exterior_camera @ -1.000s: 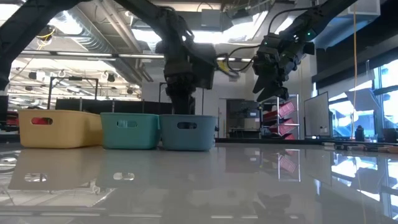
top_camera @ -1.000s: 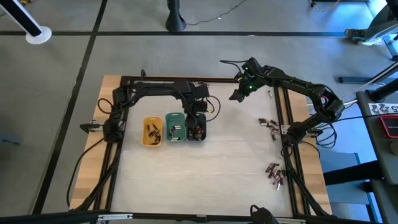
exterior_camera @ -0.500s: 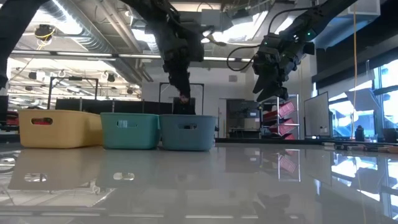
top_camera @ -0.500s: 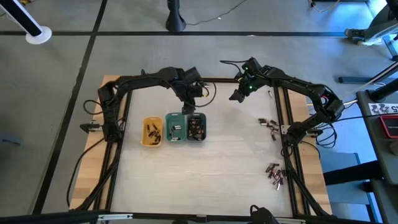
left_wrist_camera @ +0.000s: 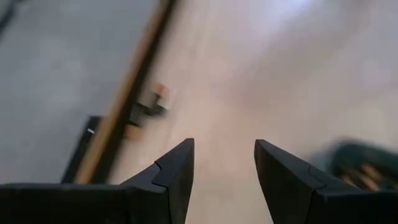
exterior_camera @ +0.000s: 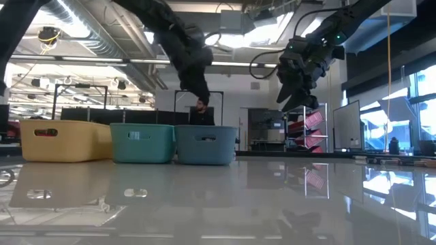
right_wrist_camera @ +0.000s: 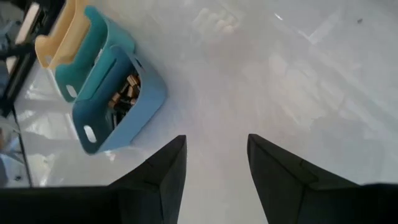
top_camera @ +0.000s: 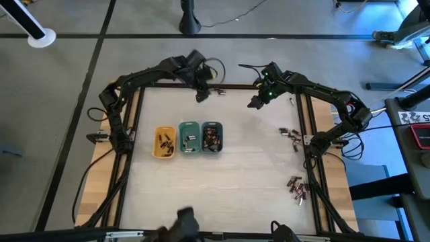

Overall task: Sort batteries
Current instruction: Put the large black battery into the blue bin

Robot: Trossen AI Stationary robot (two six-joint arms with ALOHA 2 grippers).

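Three small trays stand in a row mid-table: yellow, green and grey-blue, each holding batteries. More batteries lie loose near the right edge and toward the near right. My left gripper hangs open and empty high over the table's far edge, behind the trays; its wrist view shows bare tabletop between the fingers. My right gripper hangs open and empty over the far middle of the table.
A black frame rail runs along the right side beside the loose batteries. The wooden table border shows past my left fingers. A dark shape stands at the near edge. White tabletop lies between the trays and the near edge.
My left gripper has risen from just over the grey-blue tray and swung toward the table's far edge and a little left, tipping less steeply down. It stays open. My right gripper has kept its place.
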